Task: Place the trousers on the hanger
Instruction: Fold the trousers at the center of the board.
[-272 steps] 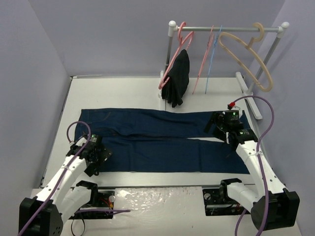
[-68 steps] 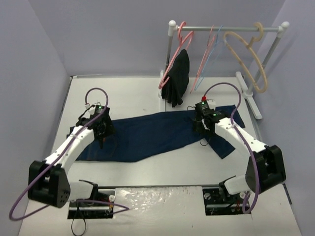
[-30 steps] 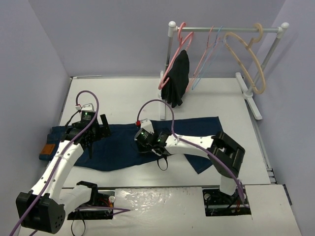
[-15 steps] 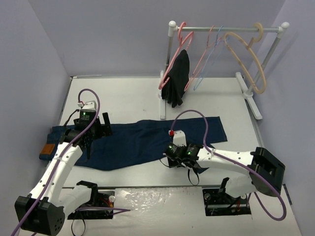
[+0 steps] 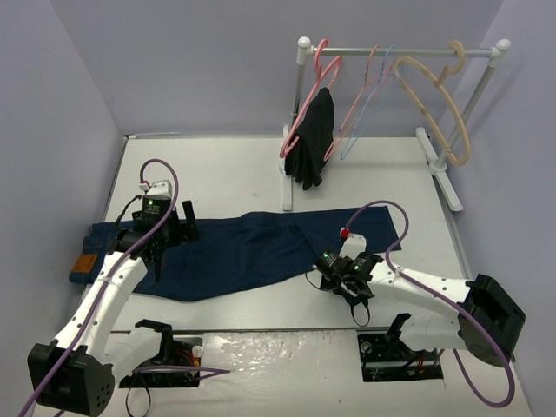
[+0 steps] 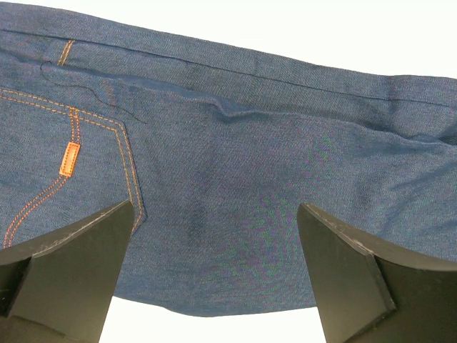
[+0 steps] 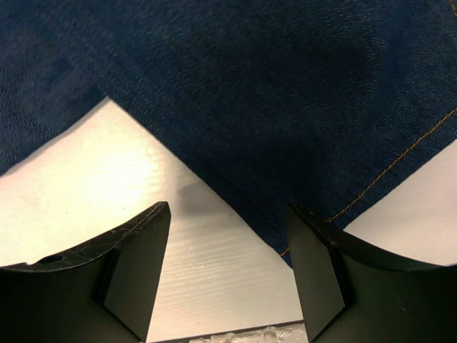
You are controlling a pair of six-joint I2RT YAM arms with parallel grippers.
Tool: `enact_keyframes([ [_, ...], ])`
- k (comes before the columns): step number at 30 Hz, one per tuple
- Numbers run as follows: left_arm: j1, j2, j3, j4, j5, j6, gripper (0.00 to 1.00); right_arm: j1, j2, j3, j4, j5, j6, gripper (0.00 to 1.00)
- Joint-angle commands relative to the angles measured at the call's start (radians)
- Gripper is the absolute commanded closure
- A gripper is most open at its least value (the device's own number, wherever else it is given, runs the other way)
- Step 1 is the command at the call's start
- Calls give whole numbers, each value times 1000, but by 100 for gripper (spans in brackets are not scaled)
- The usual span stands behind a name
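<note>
The long dark navy-blue denim trousers (image 5: 243, 252) lie flat on the white table (image 5: 226, 174), with the waistband to the left and the legs stretching to the right. The left gripper (image 5: 174, 228) hangs over the seat part, near the waistband. Its jaws stand wide apart and hold nothing; in the left wrist view the denim with orange stitching fills the space under them. The right gripper (image 5: 340, 280) is over the near edge of a leg. It is also spread open and empty, and in the right wrist view the leg's side edge runs between its fingers (image 7: 143, 250).

The thin light-blue wire hanger (image 5: 363, 113) hangs on the white rail (image 5: 417, 50) near the middle, well apart from both grippers.

A brown leather patch (image 5: 83, 265) sits at the waistband, and a small orange tab (image 6: 68, 158) beside a pocket seam. Any writing on either is too small to read.
</note>
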Motion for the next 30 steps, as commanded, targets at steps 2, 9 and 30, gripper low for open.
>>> enact_keyframes([
  [2,7,-11,17,58,-1,14,3,-38,51,-2,-19,25,62,37],
  [9,5,-23,17,51,-9,20,3,-66,126,12,2,-43,0,44],
  [30,4,-50,12,42,-18,26,3,-192,99,308,-166,17,-226,100],
])
